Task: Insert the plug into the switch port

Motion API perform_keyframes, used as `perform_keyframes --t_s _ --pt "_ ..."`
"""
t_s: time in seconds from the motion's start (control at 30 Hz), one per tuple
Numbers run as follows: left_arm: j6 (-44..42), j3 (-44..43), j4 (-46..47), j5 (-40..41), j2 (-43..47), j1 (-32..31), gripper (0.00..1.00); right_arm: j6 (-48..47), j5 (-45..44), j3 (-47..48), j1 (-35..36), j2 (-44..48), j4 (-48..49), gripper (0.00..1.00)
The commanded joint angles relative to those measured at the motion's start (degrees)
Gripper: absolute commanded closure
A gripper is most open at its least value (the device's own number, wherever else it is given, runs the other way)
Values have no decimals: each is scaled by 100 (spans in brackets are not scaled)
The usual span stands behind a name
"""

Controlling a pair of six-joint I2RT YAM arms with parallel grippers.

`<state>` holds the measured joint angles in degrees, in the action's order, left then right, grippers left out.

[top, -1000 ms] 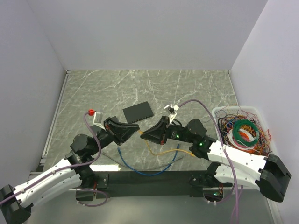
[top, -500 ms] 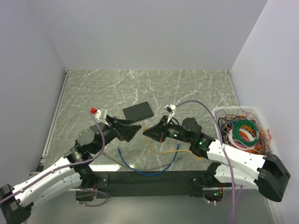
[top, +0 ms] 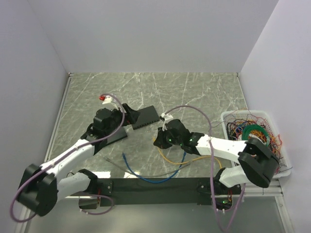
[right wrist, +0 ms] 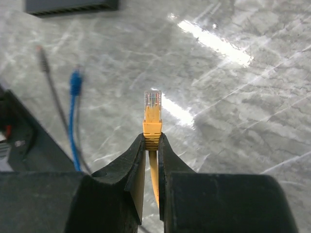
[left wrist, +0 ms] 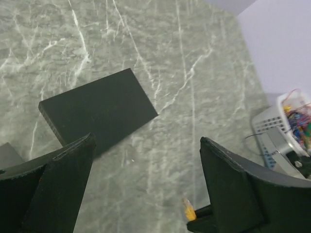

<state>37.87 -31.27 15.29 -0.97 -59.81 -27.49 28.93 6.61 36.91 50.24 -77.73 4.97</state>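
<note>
The switch (top: 145, 116) is a flat black box lying on the marble table; it also shows in the left wrist view (left wrist: 97, 109) and at the top edge of the right wrist view (right wrist: 73, 6). My right gripper (right wrist: 151, 141) is shut on the yellow plug (right wrist: 152, 114), whose clear tip points forward past the fingertips. Seen from above, the right gripper (top: 156, 141) sits just right of and below the switch, with the yellow cable (top: 170, 158) trailing behind it. My left gripper (left wrist: 146, 184) is open and empty, hovering beside the switch's near left side (top: 127, 122). The plug's tip (left wrist: 188, 211) shows by its right finger.
A blue cable (top: 146, 175) and a thin grey cable (top: 116, 165) lie near the front edge; their ends show in the right wrist view, blue (right wrist: 74, 85) and grey (right wrist: 46, 63). A white basket (top: 252, 136) of tangled cables stands at the right.
My left gripper opened, let go of the yellow plug, and swung back and left to the switch. The right gripper kept the plug and came down closer to the table.
</note>
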Motion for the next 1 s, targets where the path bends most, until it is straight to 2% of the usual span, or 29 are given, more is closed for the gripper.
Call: perform_keyframes --t_s 0.0,0.2,0.43,0.67,0.97 --pt "-613 -353 975 -342 -547 103 5 -142 -178 326 -14 -294 -32 100" --pt "-631 -1205 1406 -1176 -2331 972 8 -247 -257 501 -23 -532 -136 100" --pt "-552 -2365 889 -1528 -4044 1298 12 -326 -494 414 -84 -436 -278 100" --pt "-315 -2331 844 -1634 -4583 1298 16 -335 -450 230 -137 -278 -234 100" --pt "-26 -1690 915 -1678 -4242 1254 19 -335 -599 45 -146 48 -304 100"
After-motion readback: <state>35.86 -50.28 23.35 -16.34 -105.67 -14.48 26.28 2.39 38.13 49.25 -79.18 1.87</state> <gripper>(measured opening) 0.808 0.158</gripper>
